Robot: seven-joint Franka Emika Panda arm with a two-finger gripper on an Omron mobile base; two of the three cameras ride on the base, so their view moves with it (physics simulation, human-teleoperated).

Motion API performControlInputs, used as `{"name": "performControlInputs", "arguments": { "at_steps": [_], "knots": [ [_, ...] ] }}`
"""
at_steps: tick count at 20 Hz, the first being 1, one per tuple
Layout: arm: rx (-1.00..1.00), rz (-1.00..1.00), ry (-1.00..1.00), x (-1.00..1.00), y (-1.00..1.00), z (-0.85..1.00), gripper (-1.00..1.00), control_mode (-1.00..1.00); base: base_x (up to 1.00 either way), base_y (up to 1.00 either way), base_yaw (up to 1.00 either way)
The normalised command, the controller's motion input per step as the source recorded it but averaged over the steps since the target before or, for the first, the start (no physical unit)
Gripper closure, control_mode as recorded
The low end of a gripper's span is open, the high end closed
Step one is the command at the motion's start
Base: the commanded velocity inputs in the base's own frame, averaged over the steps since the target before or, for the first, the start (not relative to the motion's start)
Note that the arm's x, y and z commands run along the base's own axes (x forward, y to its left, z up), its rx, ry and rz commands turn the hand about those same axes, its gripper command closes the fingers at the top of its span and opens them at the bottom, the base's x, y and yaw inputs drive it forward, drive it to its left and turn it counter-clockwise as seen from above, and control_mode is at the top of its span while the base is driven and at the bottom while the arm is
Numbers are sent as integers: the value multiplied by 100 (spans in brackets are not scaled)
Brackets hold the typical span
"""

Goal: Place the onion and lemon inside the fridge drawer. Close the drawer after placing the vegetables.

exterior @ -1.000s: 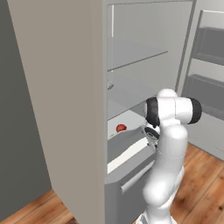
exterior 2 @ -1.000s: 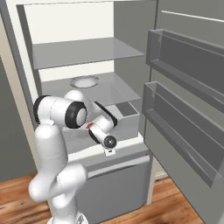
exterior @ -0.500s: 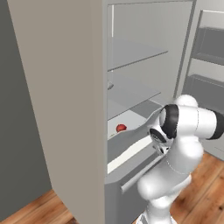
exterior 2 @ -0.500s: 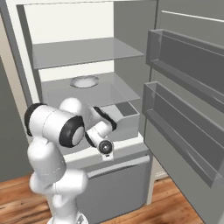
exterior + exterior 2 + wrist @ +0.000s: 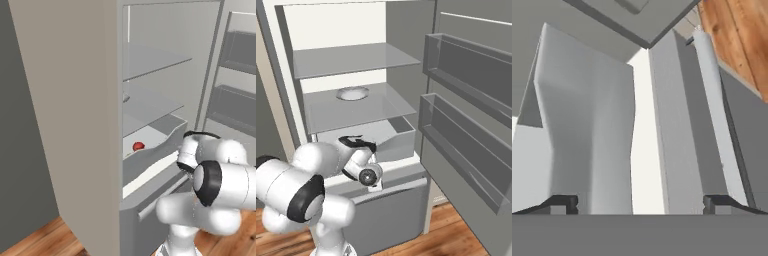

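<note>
The fridge drawer [image 5: 159, 141] stands pulled out, and the red onion [image 5: 138, 146] lies inside it near its left end. In the right base view my hand sits at the front edge of the drawer [image 5: 387, 136], low and left of its middle. My gripper [image 5: 640, 204] is open wide with nothing between the fingertips [image 5: 560, 204]; it looks along the drawer's pale curved front [image 5: 587, 125]. The lemon is out of view.
Below the drawer is the grey front panel with its bar handle [image 5: 713, 100]. Two glass shelves [image 5: 353, 107] lie above the drawer, the lower one carrying a pale round dish [image 5: 352, 93]. The open fridge door with its bins [image 5: 466, 130] stands to the right. Wooden floor [image 5: 446, 220] lies below.
The arm's elbow has swung down and outward to the right, and the hand has shifted along the drawer front. The jaws stayed open. The onion has not moved.
</note>
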Motion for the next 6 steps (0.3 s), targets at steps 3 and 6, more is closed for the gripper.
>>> {"name": "performControlInputs", "arguments": {
  "at_steps": [3,6],
  "knots": [
    [0,-2,4,-45,-39,65,-100,-100,0,0,0],
    [0,-2,6,-41,-48,75,-100,-100,0,0,0]
  ]
}}
